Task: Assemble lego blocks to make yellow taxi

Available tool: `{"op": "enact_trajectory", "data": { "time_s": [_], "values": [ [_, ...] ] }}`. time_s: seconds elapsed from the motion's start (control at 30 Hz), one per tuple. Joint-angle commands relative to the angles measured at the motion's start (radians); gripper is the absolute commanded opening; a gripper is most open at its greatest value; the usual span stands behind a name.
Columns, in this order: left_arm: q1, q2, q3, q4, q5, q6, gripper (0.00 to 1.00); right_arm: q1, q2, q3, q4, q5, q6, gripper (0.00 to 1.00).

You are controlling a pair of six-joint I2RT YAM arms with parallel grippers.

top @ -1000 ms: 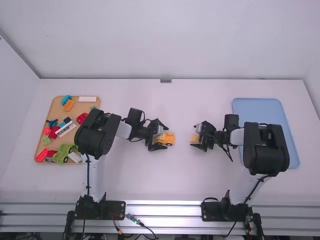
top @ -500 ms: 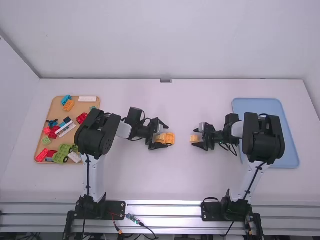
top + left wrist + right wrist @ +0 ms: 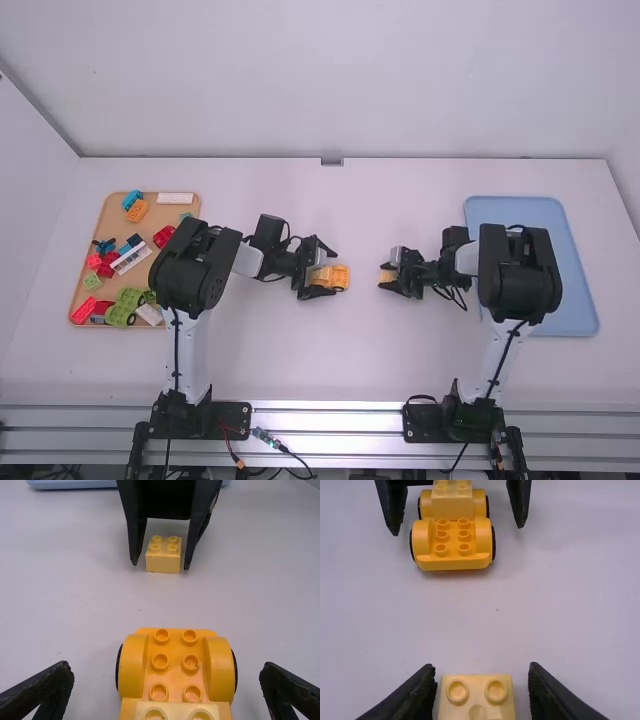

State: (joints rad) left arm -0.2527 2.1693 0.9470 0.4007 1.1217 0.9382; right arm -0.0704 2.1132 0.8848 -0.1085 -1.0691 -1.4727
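Note:
Mid-table in the high view, my left gripper (image 3: 334,272) stands open around an orange-yellow wheeled base (image 3: 342,279). In the left wrist view, my left gripper (image 3: 166,667) has a finger on each side of that base (image 3: 175,672), apart from it; a paler yellow block (image 3: 177,711) sits on its studs. To the right, my right gripper (image 3: 382,277) is around a small pale yellow block (image 3: 387,276) on the table. The right wrist view has my right gripper (image 3: 482,667) open, one finger very near the small block (image 3: 476,695), a gap beside the other.
At the left stands a tan tray (image 3: 88,243) with several loose blocks and green and red vehicle parts. A blue tray (image 3: 520,212) lies at the right, partly under the right arm. Table surface (image 3: 355,350) separates the two grippers' bases.
My right gripper has shifted slightly left, and its fingers have drawn closer together around the small block. The left arm and the wheeled base have kept still.

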Motion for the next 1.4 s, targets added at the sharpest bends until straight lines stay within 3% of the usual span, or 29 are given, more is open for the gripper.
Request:
{"op": "enact_trajectory", "data": {
  "time_s": [0.0, 0.17, 0.4, 0.73, 0.93, 1.37],
  "values": [
    [-0.002, 0.013, 0.008, -0.004, 0.014, -0.008, 0.99, -0.010, 0.017, -0.002, -0.006, 0.000, 0.004, 0.45],
    [-0.002, 0.013, 0.008, -0.003, 0.015, -0.008, 0.99, -0.022, 0.017, -0.002, -0.003, 0.000, 0.033, 0.50],
    [-0.002, 0.013, 0.008, -0.003, 0.014, -0.008, 0.99, -0.021, 0.017, -0.002, -0.003, 0.023, 0.041, 0.50],
    [0.005, 0.013, 0.008, -0.003, 0.015, -0.007, 0.99, -0.023, 0.017, -0.002, -0.004, 0.023, 0.041, 0.36],
    [-0.003, 0.013, 0.008, -0.020, 0.010, -0.006, 0.77, -0.020, 0.017, -0.002, -0.005, 0.019, 0.041, 0.35],
    [-0.029, 0.013, 0.008, -0.059, -0.092, 0.005, 0.80, -0.021, -0.020, -0.002, -0.012, 0.006, 0.079, 0.34]
  ]
}}
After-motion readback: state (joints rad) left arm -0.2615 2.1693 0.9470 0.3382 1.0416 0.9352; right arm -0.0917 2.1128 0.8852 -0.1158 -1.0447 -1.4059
